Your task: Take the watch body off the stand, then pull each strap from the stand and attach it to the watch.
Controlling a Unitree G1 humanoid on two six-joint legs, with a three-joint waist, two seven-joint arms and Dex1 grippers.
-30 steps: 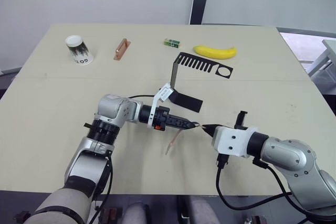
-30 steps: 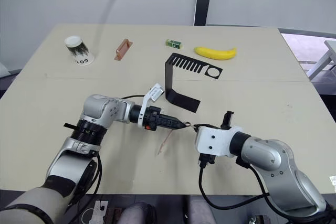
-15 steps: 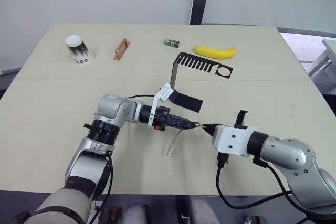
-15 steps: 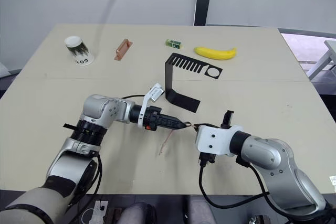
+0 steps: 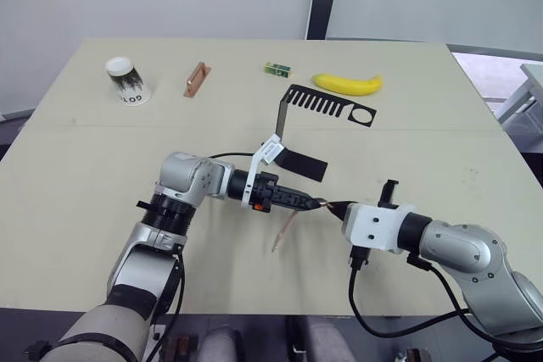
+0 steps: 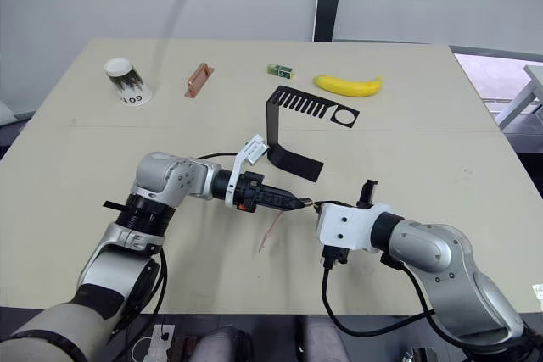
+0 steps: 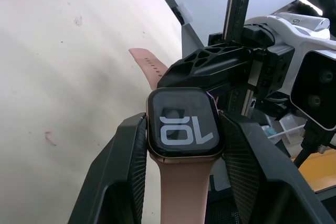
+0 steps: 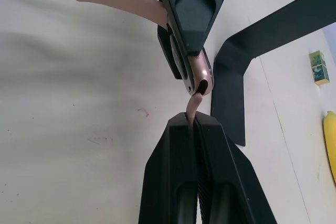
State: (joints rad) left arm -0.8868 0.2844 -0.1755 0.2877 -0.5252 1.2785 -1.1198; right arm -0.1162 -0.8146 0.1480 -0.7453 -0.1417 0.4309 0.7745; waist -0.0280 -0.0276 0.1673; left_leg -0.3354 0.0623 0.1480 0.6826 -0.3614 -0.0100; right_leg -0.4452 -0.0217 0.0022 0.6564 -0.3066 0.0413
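**Two grippers meeting over the watch at the middle of the table**

On the far left of the beige table (image 5: 76,167), a white paper cup (image 5: 127,80) is standing, and next to it a copper-brown grooved block (image 5: 196,79). Further right, a small green box (image 5: 277,69) and a yellow banana (image 5: 348,84) are sitting near the far edge.

The left gripper (image 5: 310,203) is reaching toward the centre and is clamping the small black rounded-square watch body (image 7: 181,123) between its two fingers. The left wrist view is showing the lit screen and one pinkish-tan strap (image 7: 178,182) already joined to the case; in the eye views this strap (image 5: 282,231) is sticking out in the air toward the front.

Just behind, the black bent sheet-metal stand (image 5: 293,129) is standing with its slotted top plate free.

The right gripper (image 5: 333,206) is pinching the second pinkish-tan strap (image 8: 195,102). The right wrist view is showing its end touching the edge of the watch case, which the eye views are not making clear.
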